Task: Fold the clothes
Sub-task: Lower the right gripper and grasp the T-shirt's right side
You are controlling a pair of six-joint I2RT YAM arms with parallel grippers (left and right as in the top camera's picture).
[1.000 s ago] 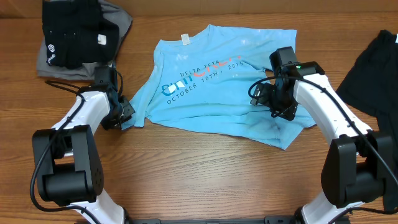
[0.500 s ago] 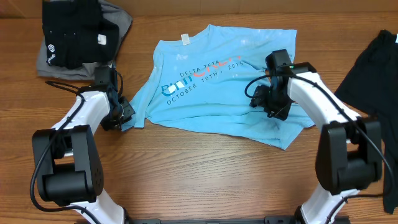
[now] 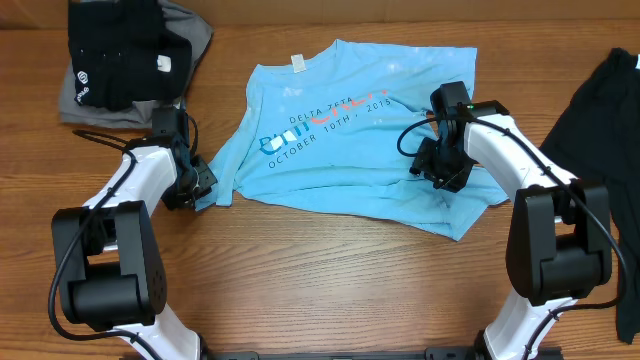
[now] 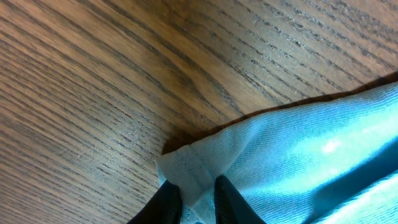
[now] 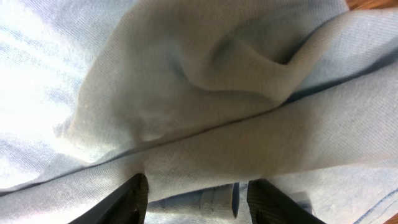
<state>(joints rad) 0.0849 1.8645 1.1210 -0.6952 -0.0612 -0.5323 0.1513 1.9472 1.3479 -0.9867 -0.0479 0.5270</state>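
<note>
Left gripper [image 4: 191, 200]: part-open around a hemmed corner of the light blue T-shirt [image 3: 340, 150]. The shirt lies spread, print side up, in the middle of the table [image 3: 320, 290], and is wrinkled along its right-hand side. This corner is at the shirt's left edge, low against the wood. Judged from the layout, a hold here would anchor one side so the cloth can be lifted or drawn over for a fold.

Right gripper [image 3: 441, 168]: set down on the shirt's right portion, inside the edge, where the cloth is bunched. In the right wrist view its fingers [image 5: 130, 196] stand apart, with a raised ridge of cloth and a stitched hem between them. The jaws are part-open and not pressed onto the fabric, so nothing is gripped on this side yet. A hold here is probably needed before both sides can move together.

Away from the shirt, a black-and-grey pile [image 3: 120, 60] sits at the far left and a black garment [image 3: 600, 120] at the right edge. Neither is touched by a gripper.
</note>
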